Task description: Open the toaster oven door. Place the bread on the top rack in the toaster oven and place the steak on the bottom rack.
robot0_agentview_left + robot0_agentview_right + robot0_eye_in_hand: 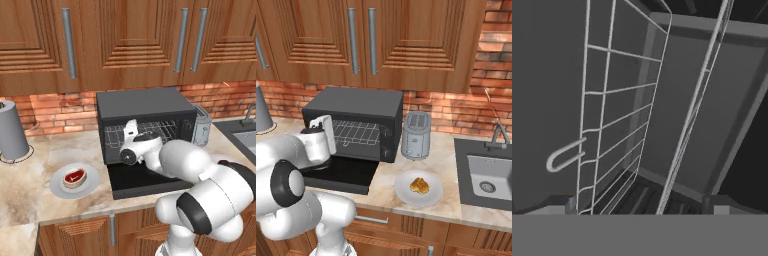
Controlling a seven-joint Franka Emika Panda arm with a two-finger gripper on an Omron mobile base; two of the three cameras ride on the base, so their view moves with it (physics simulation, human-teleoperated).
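Observation:
The black toaster oven (145, 102) (358, 102) stands open. Its door (150, 184) (341, 175) lies flat on the counter in front. My gripper (131, 126) (329, 126) (641, 205) is at the oven's mouth, open, with nothing between its fingers. The hand view is rolled, so the racks run upright: the bottom rack (614, 110) with its wire loop is on the left, and the top rack (696, 102) shows edge-on to its right. The steak (75, 177) lies on a plate (57, 187) left of the oven. The bread (419, 186) lies on a plate (403, 192) to the oven's right.
A small silver toaster (202, 125) (416, 135) stands right of the oven, and a sink (488, 175) with a tap lies further right. A grey paper-towel roll (12, 130) stands at the far left. Wooden cabinets hang above.

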